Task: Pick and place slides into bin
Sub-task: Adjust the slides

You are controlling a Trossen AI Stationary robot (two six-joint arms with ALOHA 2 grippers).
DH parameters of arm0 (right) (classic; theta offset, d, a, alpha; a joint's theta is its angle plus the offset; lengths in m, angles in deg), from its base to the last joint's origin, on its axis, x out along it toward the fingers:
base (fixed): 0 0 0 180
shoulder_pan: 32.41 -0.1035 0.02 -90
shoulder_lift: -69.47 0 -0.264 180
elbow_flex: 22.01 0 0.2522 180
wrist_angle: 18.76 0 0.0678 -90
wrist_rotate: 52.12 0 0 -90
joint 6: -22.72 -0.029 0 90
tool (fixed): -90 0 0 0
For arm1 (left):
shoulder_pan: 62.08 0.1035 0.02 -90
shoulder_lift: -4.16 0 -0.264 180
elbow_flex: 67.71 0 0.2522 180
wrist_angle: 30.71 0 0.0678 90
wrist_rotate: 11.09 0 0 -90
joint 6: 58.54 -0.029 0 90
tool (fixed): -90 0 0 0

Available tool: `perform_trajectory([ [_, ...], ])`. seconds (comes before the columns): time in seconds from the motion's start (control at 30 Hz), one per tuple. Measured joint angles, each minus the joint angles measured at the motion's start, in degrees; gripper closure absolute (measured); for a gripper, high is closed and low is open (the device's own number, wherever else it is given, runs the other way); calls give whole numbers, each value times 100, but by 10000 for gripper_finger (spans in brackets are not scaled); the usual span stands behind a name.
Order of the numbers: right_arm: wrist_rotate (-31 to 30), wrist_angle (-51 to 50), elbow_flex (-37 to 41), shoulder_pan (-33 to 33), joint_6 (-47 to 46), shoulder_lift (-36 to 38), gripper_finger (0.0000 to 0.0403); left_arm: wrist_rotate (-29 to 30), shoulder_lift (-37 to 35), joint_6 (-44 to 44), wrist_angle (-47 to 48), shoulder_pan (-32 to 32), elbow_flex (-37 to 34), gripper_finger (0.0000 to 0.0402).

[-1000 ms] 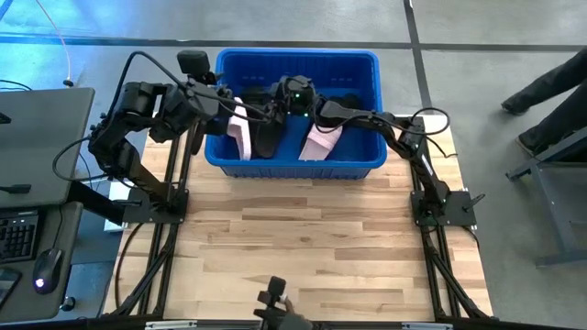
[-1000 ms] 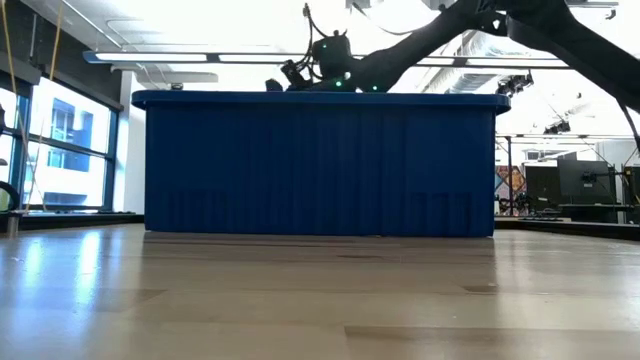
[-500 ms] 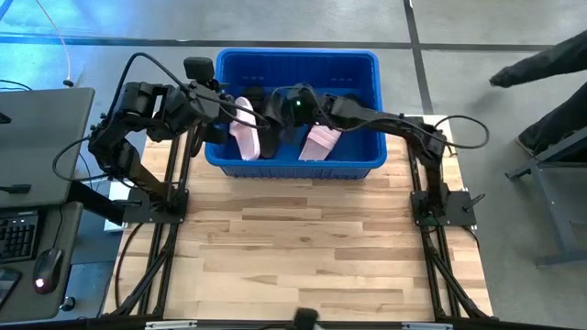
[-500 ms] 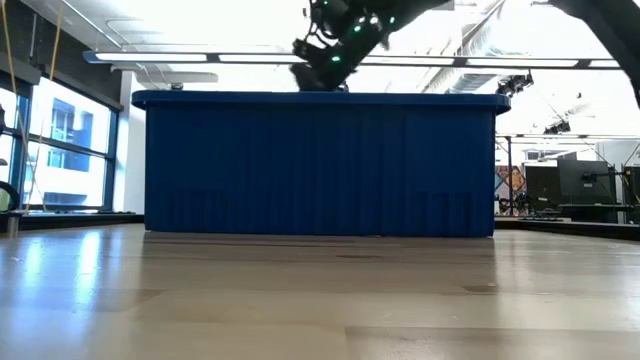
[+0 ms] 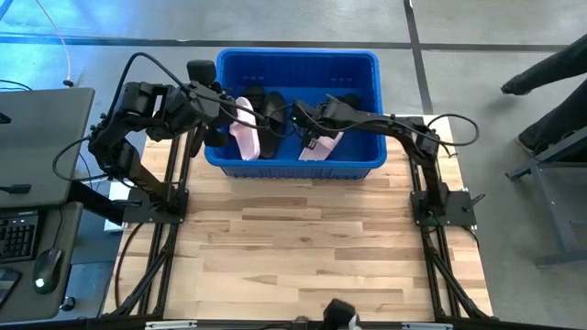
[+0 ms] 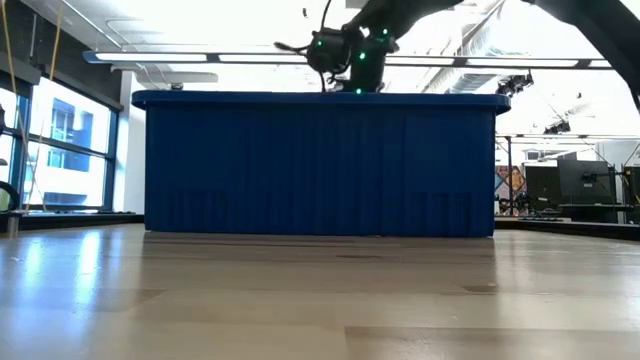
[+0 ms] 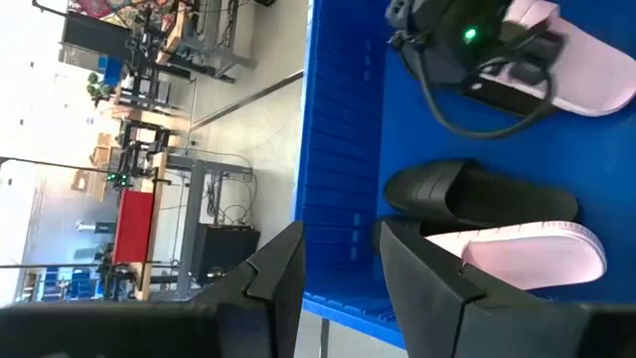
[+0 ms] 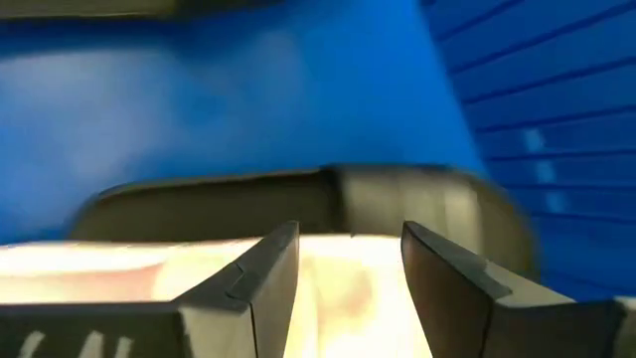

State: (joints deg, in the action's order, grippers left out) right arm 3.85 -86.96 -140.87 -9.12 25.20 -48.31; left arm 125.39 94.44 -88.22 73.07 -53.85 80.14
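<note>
Both grippers are open and hold nothing: the right gripper (image 5: 308,122) hangs inside the bin (image 5: 362,62) above a pink slide (image 5: 321,145), probably about to grasp it, and the left gripper (image 5: 220,115) waits at the bin's left rim, beside the other slides (image 5: 246,128).

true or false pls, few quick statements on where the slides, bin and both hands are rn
1. Both pale pink slides lie inside the bin. True: one pink slide on its left, the other pink slide near its front.
2. A slide lies on the bare table. False: none shows there.
3. The right hand is over the bin, empty. True.
4. The left hand grips a black slide. False: it is open, holding nothing.
</note>
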Motion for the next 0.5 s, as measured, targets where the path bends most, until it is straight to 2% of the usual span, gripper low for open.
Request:
perform_trajectory([
  [0.13,-957,247,0,404,80,-126,233,0,0,0,1,0,0,277],
  [0.2,-836,294,0,684,26,-150,233,-18,0,1,0,0,0,277],
  [0.37,690,332,-7,1257,-367,-175,233,-253,0,-1,0,0,0,277],
  [0.43,554,429,-7,1322,-63,-168,233,-254,0,1,0,0,0,277],
  [0.5,-58,640,4,1330,286,-179,233,-256,0,1,0,0,0,277],
])
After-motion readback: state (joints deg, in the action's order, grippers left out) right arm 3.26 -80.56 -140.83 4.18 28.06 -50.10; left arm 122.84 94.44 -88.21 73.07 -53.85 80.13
